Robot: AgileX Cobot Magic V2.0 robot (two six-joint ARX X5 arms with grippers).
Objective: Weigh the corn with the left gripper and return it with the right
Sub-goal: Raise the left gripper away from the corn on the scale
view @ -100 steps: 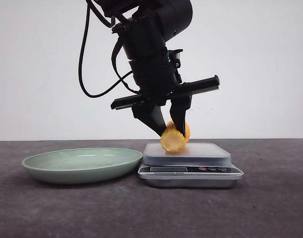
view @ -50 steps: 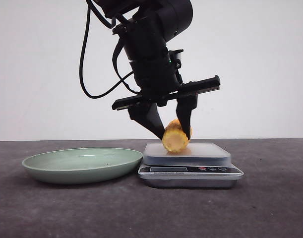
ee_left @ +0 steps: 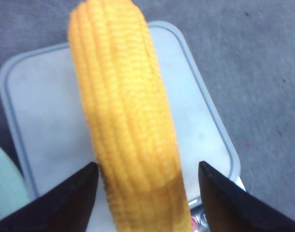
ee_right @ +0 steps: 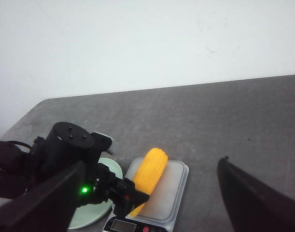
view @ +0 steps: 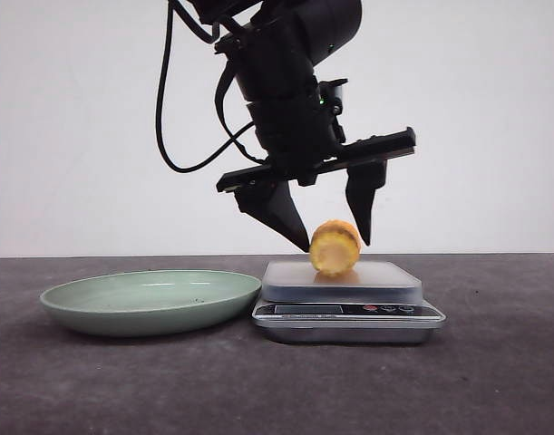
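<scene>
The corn (view: 335, 247), a yellow cob, lies on the platform of the silver kitchen scale (view: 385, 283). My left gripper (view: 334, 243) hangs just above it, open, with one black finger on each side of the cob and apart from it. In the left wrist view the corn (ee_left: 123, 111) runs lengthwise between the open left gripper (ee_left: 147, 166) fingers. My right gripper (ee_right: 152, 162) is open and empty, high above the table, looking down on the corn (ee_right: 149, 176) and the scale (ee_right: 174, 193). It is out of the front view.
A pale green plate (view: 150, 299) sits on the dark table left of the scale, almost touching it; it also shows in the right wrist view (ee_right: 111, 170). The scale's display and buttons (view: 349, 310) face front. A white wall stands behind.
My left gripper's jaws have opened and let go of the corn, which now rests on the scale. The gripper has shifted slightly right and up.
</scene>
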